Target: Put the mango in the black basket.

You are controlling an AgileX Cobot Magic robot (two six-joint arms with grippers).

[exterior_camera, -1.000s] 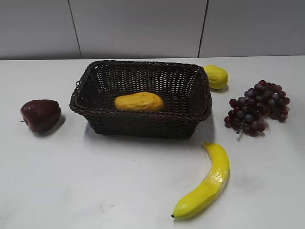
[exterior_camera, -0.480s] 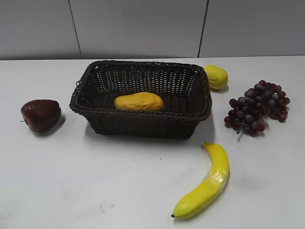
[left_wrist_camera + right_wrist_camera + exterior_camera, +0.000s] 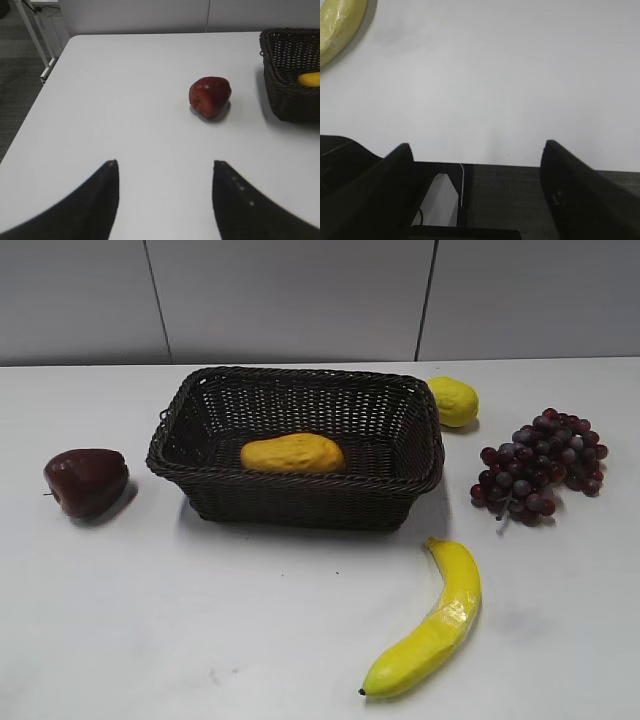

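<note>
**Nothing has moved: mango lies in the basket, both grippers spread and empty**

Nothing on the worktop (image 3: 200,620) has shifted over the last second; every fruit sits where it sat before.

Around the black basket (image 3: 296,502) lie four other fruits. A dark red apple (image 3: 85,481) rests well apart to its left. A lemon (image 3: 453,401) sits just beside the basket's far right corner. A bunch of purple grapes (image 3: 540,466) lies to the right, near but apart from the basket. A banana (image 3: 432,623) curves across the near right of the worktop, in front of the basket's right corner. None of these touches the basket, and nothing covers its open top.

The mango (image 3: 292,453) lies on the basket floor, about midway from left to right and close to the near wall. Its long axis runs left to right, roughly parallel to the near rim.

The left gripper (image 3: 165,172) hangs over bare worktop with its jaws spread wide, the apple ahead of it. The right gripper (image 3: 477,150) is spread too, holding nothing, at the worktop's edge, with one end of the banana at the upper left of its view.
</note>
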